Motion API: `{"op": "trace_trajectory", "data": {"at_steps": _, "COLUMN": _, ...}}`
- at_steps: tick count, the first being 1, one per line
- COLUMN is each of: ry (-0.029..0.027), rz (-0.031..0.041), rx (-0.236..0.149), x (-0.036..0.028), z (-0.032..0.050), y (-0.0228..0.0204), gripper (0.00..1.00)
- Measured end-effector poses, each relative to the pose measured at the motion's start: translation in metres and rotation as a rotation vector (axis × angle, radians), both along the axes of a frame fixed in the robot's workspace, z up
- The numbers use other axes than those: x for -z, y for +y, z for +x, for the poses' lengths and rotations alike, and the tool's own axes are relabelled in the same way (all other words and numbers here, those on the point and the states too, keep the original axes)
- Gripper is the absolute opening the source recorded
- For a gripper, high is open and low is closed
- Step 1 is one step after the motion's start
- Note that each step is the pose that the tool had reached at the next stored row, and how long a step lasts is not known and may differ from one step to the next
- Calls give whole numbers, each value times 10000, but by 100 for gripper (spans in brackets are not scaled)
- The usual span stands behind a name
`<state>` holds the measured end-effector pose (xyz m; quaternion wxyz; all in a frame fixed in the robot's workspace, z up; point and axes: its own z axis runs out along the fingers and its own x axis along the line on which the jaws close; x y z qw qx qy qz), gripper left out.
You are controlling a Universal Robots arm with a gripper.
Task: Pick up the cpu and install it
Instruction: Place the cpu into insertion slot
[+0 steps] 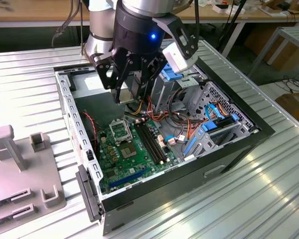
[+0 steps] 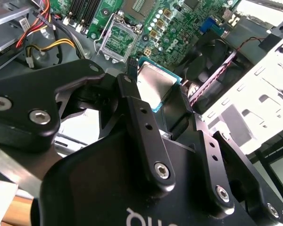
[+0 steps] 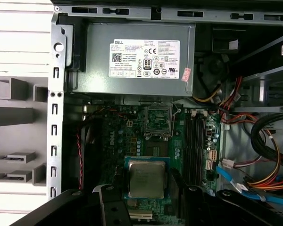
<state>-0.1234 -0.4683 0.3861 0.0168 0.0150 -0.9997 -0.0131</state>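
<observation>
Hidden by the arm: in the exterior view the black wrist and gripper [image 1: 131, 92] cover the far part of the open computer case [image 1: 259, 130], so the power supply there is partly hidden.
Cut off: the arm runs out of the top of the exterior view; in both wrist views the gripper's black body blocks the nearest edge of the scene.
Hard to make out: in the exterior view the thing between the fingertips is a pale sliver, too small to identify there.
Surface: a ribbed, silver metal table [image 1: 239, 199] carries the case, which lies on its side with the green motherboard [image 1: 134, 159] facing up.
On the exterior view's left: a grey plastic fixture [image 1: 20, 169] with upright posts, well apart from the case.
Room: wooden workbenches [image 1: 40, 10] stand along the far side, and a cardboard box [image 1: 296, 104] sits on the floor at the exterior view's right.
Inside the case: grey power supply [image 3: 141, 59], square black socket [image 3: 158, 123] with a metal frame, long black memory slots [image 3: 195, 141], and bundles of red, yellow, orange and blue cables [image 1: 184, 122].
Jaws: drawn in and clamped on two opposite edges of the cpu [image 2: 156, 89], with one black finger on each side.
The cpu: a flat silver square with a thin green rim, held in the air above the motherboard. It is clear of the socket and touches only the fingers [image 2: 181, 101].
The cpu in the first wrist view: its metal top [image 3: 146, 178] faces the camera, on the side of the socket away from the power supply.
</observation>
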Motion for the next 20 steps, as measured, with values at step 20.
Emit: {"op": "trace_trajectory", "data": {"at_steps": 20, "ry": 0, "rz": 1, "rx": 0, "x": 216, "z": 0, "y": -1, "gripper": 47}}
